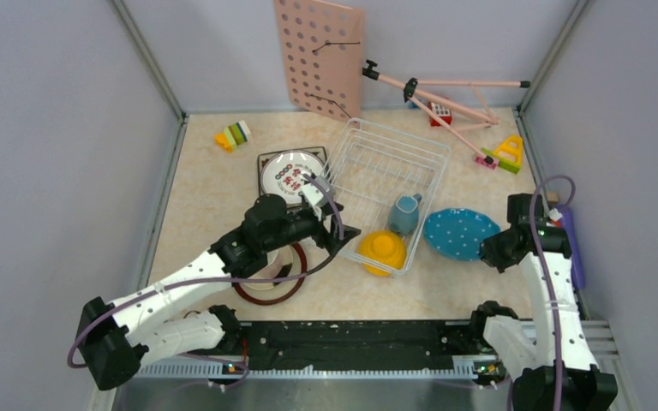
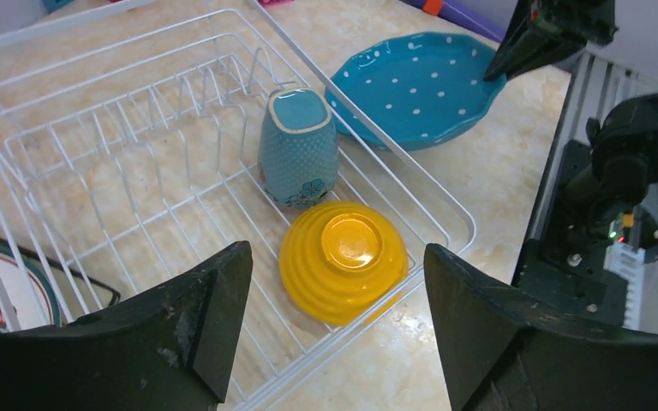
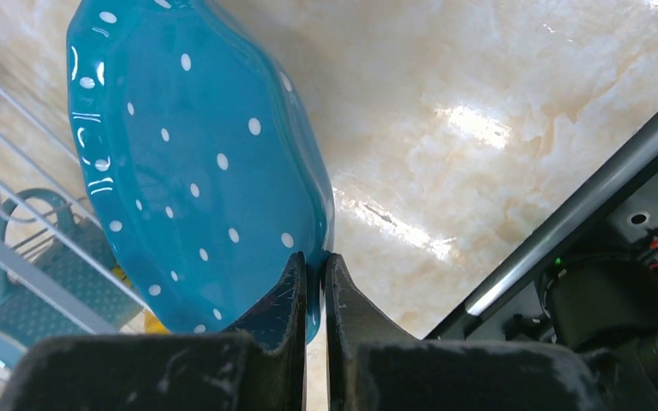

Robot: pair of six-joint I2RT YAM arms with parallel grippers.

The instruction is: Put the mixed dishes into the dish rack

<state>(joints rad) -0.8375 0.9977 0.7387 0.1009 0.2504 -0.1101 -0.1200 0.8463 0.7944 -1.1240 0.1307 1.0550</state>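
Note:
The white wire dish rack point(image 1: 377, 163) holds an upturned yellow bowl point(image 1: 383, 250) at its near corner and a blue-grey mug point(image 1: 404, 214) behind it. My left gripper point(image 1: 343, 233) is open and empty above the rack's near edge, with the bowl point(image 2: 343, 272) and mug point(image 2: 298, 147) below it. My right gripper point(image 3: 315, 261) is shut on the rim of the blue polka-dot plate point(image 3: 188, 154), which is just right of the rack point(image 1: 460, 233). The white plate with characters point(image 1: 291, 175) lies on the square floral plate point(image 1: 266, 160). A brown-rimmed plate point(image 1: 270, 291) lies under my left arm. The pink cup is on that plate, partly hidden by the arm.
A pink pegboard point(image 1: 319, 56) leans on the back wall beside a pink folding stand point(image 1: 445, 98). Toy blocks lie at the back left point(image 1: 233, 135) and back right point(image 1: 505, 154). A purple object point(image 1: 572, 248) lies by the right wall.

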